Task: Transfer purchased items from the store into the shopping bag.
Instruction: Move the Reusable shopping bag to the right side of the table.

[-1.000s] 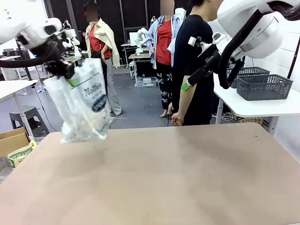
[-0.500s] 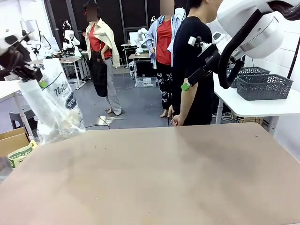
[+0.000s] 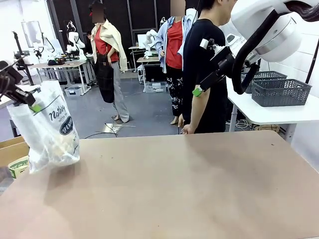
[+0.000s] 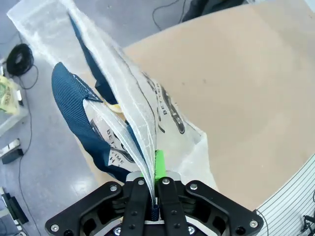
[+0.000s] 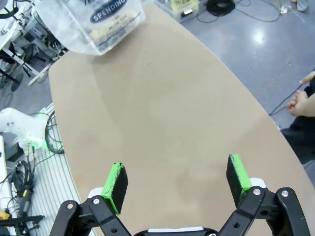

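The shopping bag (image 3: 48, 133), translucent white with black script and a dark oval logo, hangs at the table's left edge with items showing through it. My left gripper (image 3: 33, 105) is shut on its top edge. In the left wrist view the fingers (image 4: 156, 173) pinch the plastic, and the bag (image 4: 147, 105) with its navy handle (image 4: 74, 105) hangs below. My right gripper (image 3: 200, 67) is raised high at the right, open, holding nothing. In the right wrist view it (image 5: 177, 179) is open over the bare table (image 5: 162, 113), with the bag (image 5: 101, 19) far off.
A person in a black shirt (image 3: 202, 74) stands at the table's far edge, one hand (image 3: 188, 128) low by it. Dark grey lattice baskets (image 3: 280, 92) sit on a white side table at the right. A cardboard box (image 3: 12, 148) stands off the left edge.
My left gripper has carried the bag leftward and lower, from above the table's far left corner to its left edge. The right arm has not moved.
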Action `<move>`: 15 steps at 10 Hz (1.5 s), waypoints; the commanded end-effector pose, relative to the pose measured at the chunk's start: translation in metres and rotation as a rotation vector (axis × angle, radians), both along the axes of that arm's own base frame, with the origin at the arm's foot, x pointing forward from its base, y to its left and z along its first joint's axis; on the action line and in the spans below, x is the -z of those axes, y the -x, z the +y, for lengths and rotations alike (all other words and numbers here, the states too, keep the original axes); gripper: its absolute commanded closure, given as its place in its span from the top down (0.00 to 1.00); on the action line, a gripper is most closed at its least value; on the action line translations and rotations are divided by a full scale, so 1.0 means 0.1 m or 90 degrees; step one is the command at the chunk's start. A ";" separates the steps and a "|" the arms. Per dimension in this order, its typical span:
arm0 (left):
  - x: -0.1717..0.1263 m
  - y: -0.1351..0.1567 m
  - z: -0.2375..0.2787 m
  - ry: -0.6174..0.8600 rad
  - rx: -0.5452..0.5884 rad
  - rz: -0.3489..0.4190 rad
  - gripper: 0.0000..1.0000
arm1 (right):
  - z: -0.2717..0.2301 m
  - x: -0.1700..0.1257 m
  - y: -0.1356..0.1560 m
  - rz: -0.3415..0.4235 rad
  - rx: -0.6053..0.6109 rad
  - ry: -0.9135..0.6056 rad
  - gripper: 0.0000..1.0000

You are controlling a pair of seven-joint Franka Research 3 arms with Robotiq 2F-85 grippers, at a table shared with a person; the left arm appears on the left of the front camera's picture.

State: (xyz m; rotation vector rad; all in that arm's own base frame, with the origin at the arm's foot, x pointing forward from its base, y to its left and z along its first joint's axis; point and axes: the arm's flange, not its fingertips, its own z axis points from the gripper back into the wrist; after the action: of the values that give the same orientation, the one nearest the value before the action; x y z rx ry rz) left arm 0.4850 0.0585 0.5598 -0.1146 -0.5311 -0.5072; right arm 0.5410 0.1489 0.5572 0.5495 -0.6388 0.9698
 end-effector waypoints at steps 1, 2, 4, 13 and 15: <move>0.09 0.11 0.09 -0.027 0.016 -0.005 0.00 | 0.01 -0.03 0.00 0.011 0.004 -0.002 1.00; 0.25 0.15 0.14 -0.033 0.019 0.012 0.00 | 0.01 -0.03 0.00 0.011 0.004 -0.002 1.00; 0.42 0.21 0.16 -0.038 0.026 0.033 0.00 | 0.01 -0.03 0.00 0.011 0.004 -0.002 1.00; 0.46 0.15 0.10 -0.022 0.019 0.050 0.07 | 0.01 -0.03 0.00 0.011 0.004 -0.002 1.00; 0.35 0.12 -0.04 -0.024 0.011 0.054 0.46 | 0.01 -0.03 0.00 0.011 0.004 -0.002 1.00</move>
State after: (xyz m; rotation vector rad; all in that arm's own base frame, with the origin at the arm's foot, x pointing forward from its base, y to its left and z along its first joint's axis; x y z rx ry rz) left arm 0.4714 0.0612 0.5166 -0.1096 -0.4450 -0.5427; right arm 0.5410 0.1490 0.5572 0.5498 -0.6386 0.9694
